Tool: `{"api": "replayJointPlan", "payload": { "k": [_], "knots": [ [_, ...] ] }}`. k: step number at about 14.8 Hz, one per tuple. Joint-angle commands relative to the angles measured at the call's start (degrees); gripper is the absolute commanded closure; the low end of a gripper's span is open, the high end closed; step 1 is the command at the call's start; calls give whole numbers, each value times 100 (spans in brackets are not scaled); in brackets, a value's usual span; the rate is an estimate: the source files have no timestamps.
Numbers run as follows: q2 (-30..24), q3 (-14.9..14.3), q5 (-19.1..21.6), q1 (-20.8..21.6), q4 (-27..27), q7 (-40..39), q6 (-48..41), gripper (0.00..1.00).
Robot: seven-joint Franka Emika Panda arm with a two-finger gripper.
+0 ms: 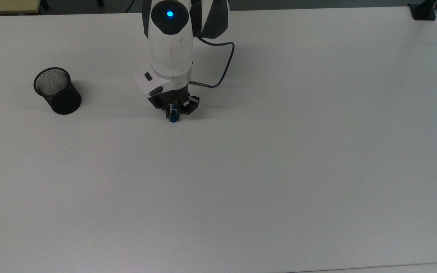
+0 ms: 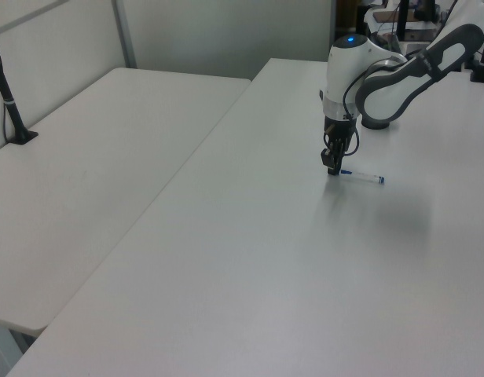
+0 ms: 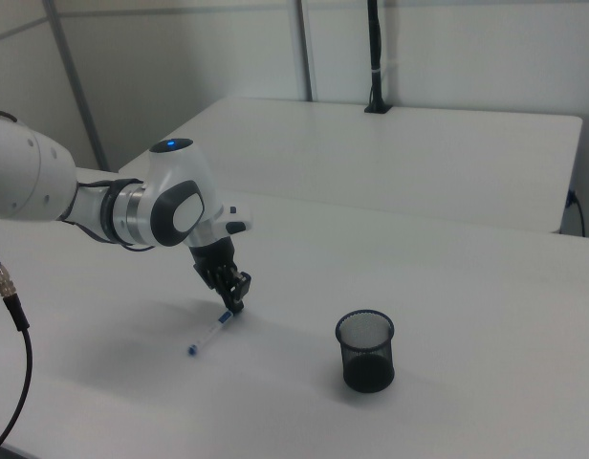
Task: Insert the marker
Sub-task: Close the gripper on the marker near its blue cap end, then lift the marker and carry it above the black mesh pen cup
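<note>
The marker [image 1: 173, 119] lies flat on the white table [image 1: 279, 151], and from above only its blue cap tip pokes out below the fingers. My gripper [image 1: 173, 113] points straight down, closing on the marker at the cap end. In the left view the gripper [image 2: 333, 168] touches down at the marker's [image 2: 364, 177] left end, the white barrel running off to the right. The right view has the gripper [image 3: 234, 306] over the marker's [image 3: 209, 334] upper end. The black mesh cup [image 1: 57, 91] stands upright and apart at the top view's left; in the right view the cup [image 3: 365, 350] is to the gripper's right.
A black cable [image 1: 222, 72] loops from the wrist on the top view's right side. A black clamp [image 1: 423, 11] sits on the table's far right corner. A second white table [image 2: 93, 173] adjoins in the left view, with a black post [image 2: 8, 94] on it.
</note>
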Motion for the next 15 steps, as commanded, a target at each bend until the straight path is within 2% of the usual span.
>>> {"api": "replayJointPlan", "payload": {
  "k": [1, 5, 8, 11, 15],
  "knots": [
    [-81, 2, -76, -11, 28, 140, 104, 100],
    [-81, 2, -76, -20, 28, 131, 104, 100],
    [-335, 2, -67, -133, 168, 140, 87, 100],
    [-949, 2, -75, -493, 168, 79, 104, 100],
    [-1539, -6, 3, -1283, 151, -798, 392, 100]
  ]
}}
